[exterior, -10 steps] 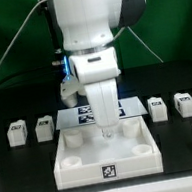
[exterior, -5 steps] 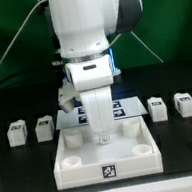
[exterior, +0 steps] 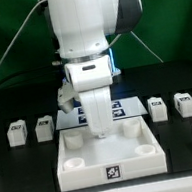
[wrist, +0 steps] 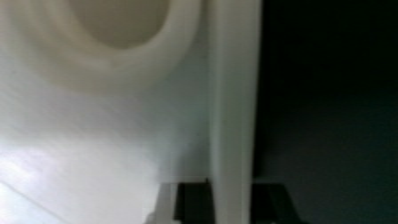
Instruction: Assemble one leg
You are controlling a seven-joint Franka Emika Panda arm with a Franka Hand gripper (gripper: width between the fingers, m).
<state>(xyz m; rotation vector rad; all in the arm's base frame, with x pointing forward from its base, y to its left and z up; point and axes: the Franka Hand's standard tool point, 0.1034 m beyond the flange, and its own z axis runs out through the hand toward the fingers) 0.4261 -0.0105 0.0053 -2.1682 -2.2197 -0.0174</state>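
Four: tallied that many legs (exterior: pixel 44 125), paired well off either side of jaws. Found gripper (exterior: pixel 101 136) low astride square tabletop's back wall; nearly clenched. Judged tabletop positioning; next, needed to move it by its gripped wall.

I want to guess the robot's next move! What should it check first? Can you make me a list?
1. All four legs lie loose on the table, like this leg: ok.
2. The tray sits flat with its corner holes up: ok.
3. The gripper is near a leg: not ok, it is low astride the tray's back wall.
4. Whether the gripper is open or shut: nearly shut.
5. Wrist view sharp enough to aim: not ok, it shows a blurry white wall between the fingers, a corner hole and the black table.
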